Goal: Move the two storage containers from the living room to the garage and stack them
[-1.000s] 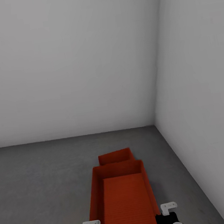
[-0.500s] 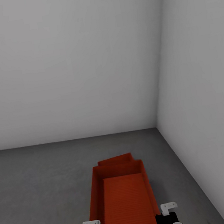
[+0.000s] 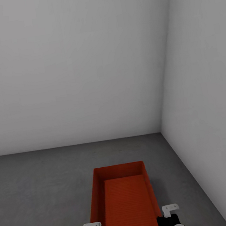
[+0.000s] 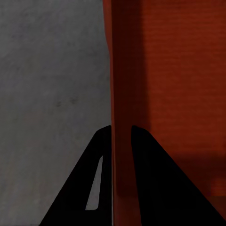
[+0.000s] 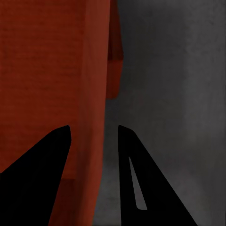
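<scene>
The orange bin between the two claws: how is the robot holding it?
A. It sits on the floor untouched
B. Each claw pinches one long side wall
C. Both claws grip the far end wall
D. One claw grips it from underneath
B: the left claw has a finger on each side of one thin wall of the orange bin, and the right claw straddles the opposite wall likewise.

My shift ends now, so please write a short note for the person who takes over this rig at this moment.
Left tool: shut on the held container, left wall.
Right tool: shut on its right wall.
The held container hangs over the grey floor near the wall corner. The second container seems to lie beneath it.
Done: both are in the garage.
Left: lower it onto the second container, then release.
</scene>
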You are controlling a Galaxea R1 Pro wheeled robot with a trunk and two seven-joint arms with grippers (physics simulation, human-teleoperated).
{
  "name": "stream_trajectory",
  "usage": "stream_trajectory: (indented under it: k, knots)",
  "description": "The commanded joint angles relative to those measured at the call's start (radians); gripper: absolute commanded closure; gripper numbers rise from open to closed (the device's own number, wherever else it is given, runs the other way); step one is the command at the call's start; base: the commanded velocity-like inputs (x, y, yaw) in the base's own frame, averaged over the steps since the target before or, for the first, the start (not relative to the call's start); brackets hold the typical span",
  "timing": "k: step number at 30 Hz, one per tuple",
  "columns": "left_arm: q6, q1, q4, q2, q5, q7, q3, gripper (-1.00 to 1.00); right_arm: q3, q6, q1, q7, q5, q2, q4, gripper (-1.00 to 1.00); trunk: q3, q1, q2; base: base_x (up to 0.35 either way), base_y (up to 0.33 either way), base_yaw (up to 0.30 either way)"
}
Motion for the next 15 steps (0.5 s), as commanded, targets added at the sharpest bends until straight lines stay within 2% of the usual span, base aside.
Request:
stream_trajectory:
  k: [1,5,11,15]
  knots:
    - [-0.004,-0.001,0.0,0.0,-0.012,0.013,0.025,1.0,-0.001,-0.003,-0.001,-0.009,-0.003,0.0,0.001,1.0,-0.001,0.0,0.0,0.12,0.0,0.0]
    - [-0.004,-0.001,0.0,0.0,-0.012,0.013,0.025,1.0,-0.001,-0.003,-0.001,-0.009,-0.003,0.0,0.001,1.0,-0.001,0.0,0.0,0.093,0.0,0.0]
    - [-0.004,-0.001,0.0,0.0,-0.012,0.013,0.025,1.0,-0.001,-0.003,-0.001,-0.009,-0.003,0.0,0.001,1.0,-0.001,0.0,0.0,0.247,0.0,0.0]
    - [-0.004,-0.001,0.0,0.0,-0.012,0.013,0.025,1.0,-0.001,-0.003,-0.001,-0.009,-0.003,0.0,0.001,1.0,-0.001,0.0,0.0,0.099,0.0,0.0]
